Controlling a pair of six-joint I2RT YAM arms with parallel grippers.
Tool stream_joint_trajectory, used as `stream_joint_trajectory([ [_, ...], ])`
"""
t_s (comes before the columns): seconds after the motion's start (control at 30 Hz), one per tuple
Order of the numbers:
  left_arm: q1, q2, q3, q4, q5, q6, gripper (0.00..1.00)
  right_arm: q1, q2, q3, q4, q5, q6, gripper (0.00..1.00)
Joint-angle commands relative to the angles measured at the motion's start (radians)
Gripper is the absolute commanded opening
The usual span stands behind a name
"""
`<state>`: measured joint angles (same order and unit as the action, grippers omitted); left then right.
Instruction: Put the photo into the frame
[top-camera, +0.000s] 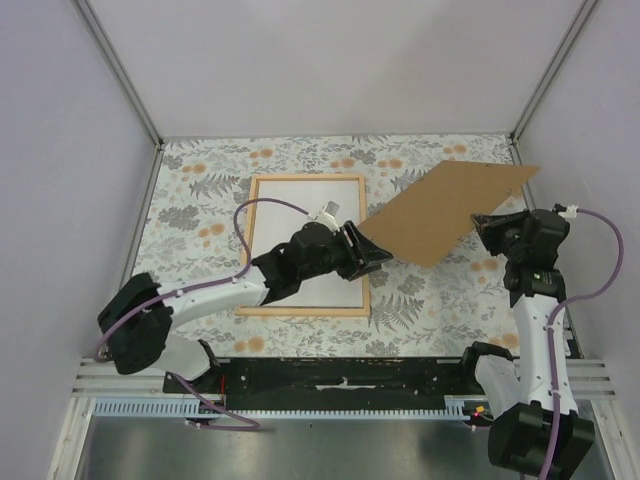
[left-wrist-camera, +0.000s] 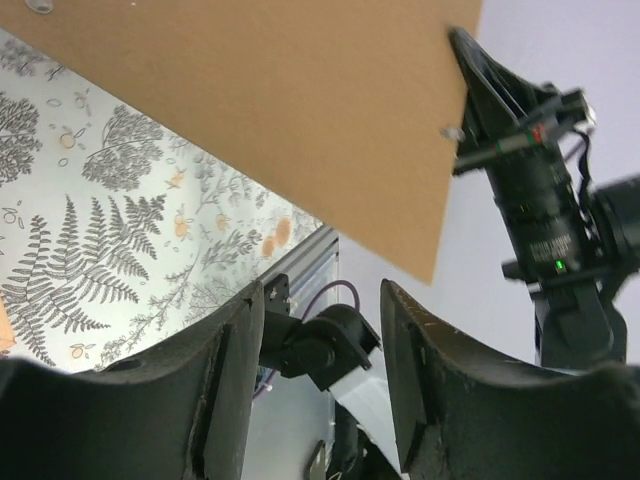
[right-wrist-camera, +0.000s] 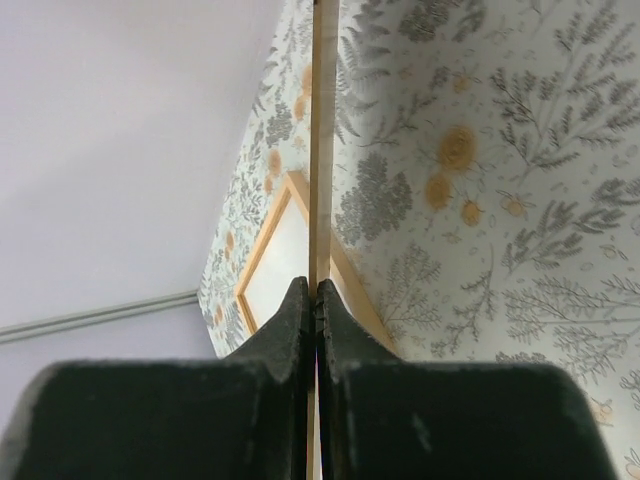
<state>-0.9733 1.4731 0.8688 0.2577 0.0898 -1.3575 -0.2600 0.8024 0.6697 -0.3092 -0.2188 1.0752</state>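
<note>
The light wooden frame (top-camera: 250, 245) lies flat on the patterned table, and its wood also shows in the right wrist view (right-wrist-camera: 262, 240). A plain white sheet (top-camera: 300, 215) fills it. I cannot tell if this is the photo's back, as no printed picture shows. My right gripper (top-camera: 482, 226) (right-wrist-camera: 312, 290) is shut on the right edge of a brown backing board (top-camera: 445, 205) (left-wrist-camera: 280, 110), holding it tilted above the table. My left gripper (top-camera: 378, 252) (left-wrist-camera: 322, 295) is open just below the board's left corner, with nothing between its fingers.
A fern and flower cloth (top-camera: 430, 300) covers the table. Pale walls (top-camera: 60, 150) close in the left, right and back. A black rail (top-camera: 340, 375) runs along the near edge by the arm bases.
</note>
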Motion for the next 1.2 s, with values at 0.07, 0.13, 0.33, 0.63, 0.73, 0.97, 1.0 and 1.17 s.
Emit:
stream_joint_trajectory([
  [0.07,0.027,-0.210,0.041,-0.239,-0.044,0.248,0.57,-0.001,0.121,0.221,0.099,-0.203,-0.086,0.00],
  [0.13,0.065,-0.259,0.065,-0.335,-0.074,0.309,0.57,-0.001,0.171,0.272,0.107,-0.276,-0.112,0.00],
  [0.33,0.322,-0.313,0.127,-0.483,-0.003,0.438,0.57,0.001,0.274,0.340,0.240,-0.525,-0.094,0.00],
  [0.63,0.398,-0.155,0.366,-0.564,0.288,0.754,0.52,0.063,0.343,0.361,0.407,-0.726,-0.093,0.00],
  [0.73,0.377,-0.152,0.427,-0.649,0.186,0.828,0.53,0.122,0.365,0.380,0.400,-0.732,-0.130,0.00],
  [0.97,0.139,-0.125,0.548,-0.703,0.024,0.962,0.54,0.243,0.386,0.380,0.384,-0.617,-0.147,0.00],
  [1.0,0.113,-0.116,0.556,-0.695,0.016,0.966,0.53,0.254,0.385,0.380,0.383,-0.596,-0.146,0.00],
  [1.17,0.021,-0.114,0.507,-0.505,0.103,0.910,0.52,0.353,0.394,0.375,0.380,-0.518,-0.123,0.00],
])
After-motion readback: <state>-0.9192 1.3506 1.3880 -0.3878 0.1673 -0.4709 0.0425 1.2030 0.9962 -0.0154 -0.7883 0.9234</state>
